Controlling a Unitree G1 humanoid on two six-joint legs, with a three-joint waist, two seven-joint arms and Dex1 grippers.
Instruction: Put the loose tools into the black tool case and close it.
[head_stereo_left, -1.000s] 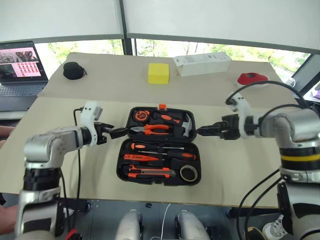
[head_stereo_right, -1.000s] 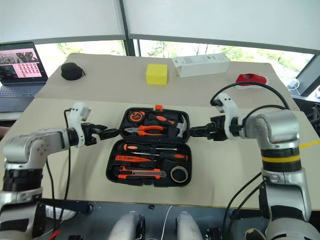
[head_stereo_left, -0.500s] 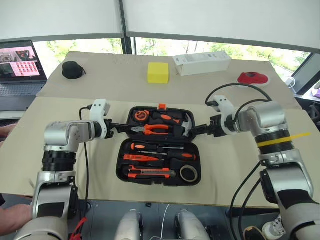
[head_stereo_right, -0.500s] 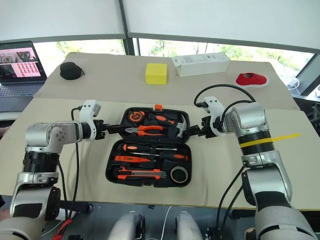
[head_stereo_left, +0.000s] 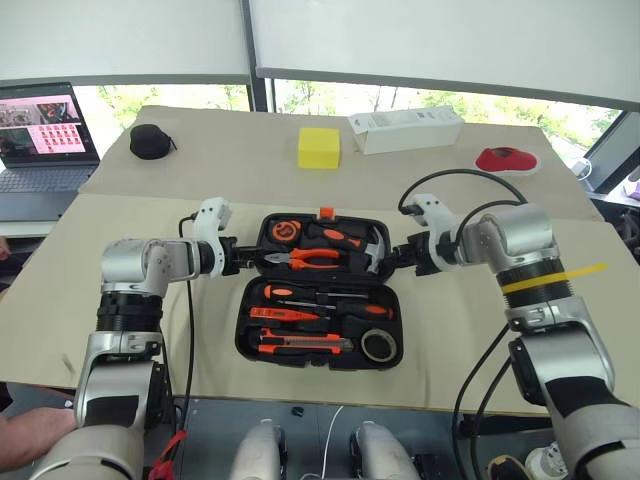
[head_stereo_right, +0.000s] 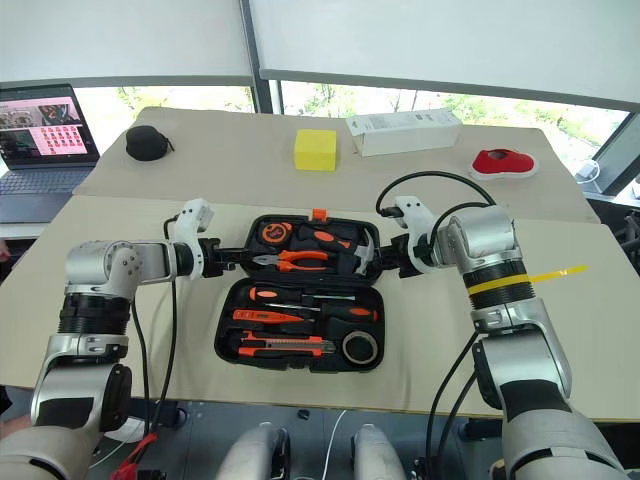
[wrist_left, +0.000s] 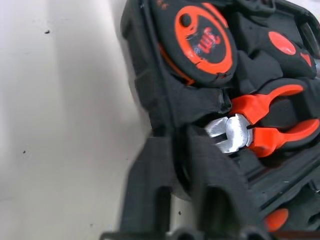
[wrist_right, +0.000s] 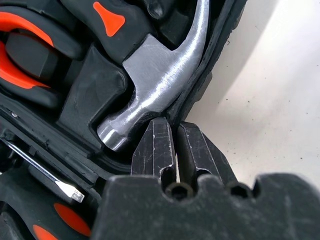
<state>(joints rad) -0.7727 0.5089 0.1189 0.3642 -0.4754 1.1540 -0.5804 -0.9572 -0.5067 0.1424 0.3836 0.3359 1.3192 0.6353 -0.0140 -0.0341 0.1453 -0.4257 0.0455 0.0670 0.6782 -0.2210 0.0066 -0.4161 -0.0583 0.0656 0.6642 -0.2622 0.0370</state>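
The rounded rectangular black plastic tool case (head_stereo_left: 320, 290) lies open on the beige table (head_stereo_left: 480, 330), its long axis running from one gripper to the other. The loose tools already sit in its near half: two orange-and-black-handled screwdrivers (head_stereo_left: 325, 298), a small all-orange screwdriver (head_stereo_left: 275, 314), an orange-black utility knife (head_stereo_left: 300, 345) and a small dark tape roll (head_stereo_left: 377, 345). The far half carries the orange-handled pliers (head_stereo_left: 305, 257), the hammer (head_stereo_left: 372, 250) and the round tape measure (head_stereo_left: 282, 231).

The left gripper (head_stereo_left: 243, 262) is clenched on the rim of that far half at the case's left end; in the left wrist view the wall passes between its fingers (wrist_left: 150, 190), with the pliers' nose just past them. The right gripper (head_stereo_left: 397, 258) is clenched on the same half's rim at the opposite end, its fingers (wrist_right: 162, 145) pinching the edge right beside the hammer head. Each claw has its end of the lid directly in front of it, and neither arm is the nearer (they stand as mirror images).

Judging from this, only the closing is left. The hinge line runs between the two halves, just nearer the robot than both claws, parallel to the line joining them. So the far half should swing up and toward the robot, both hands rising evenly to keep it from twisting.
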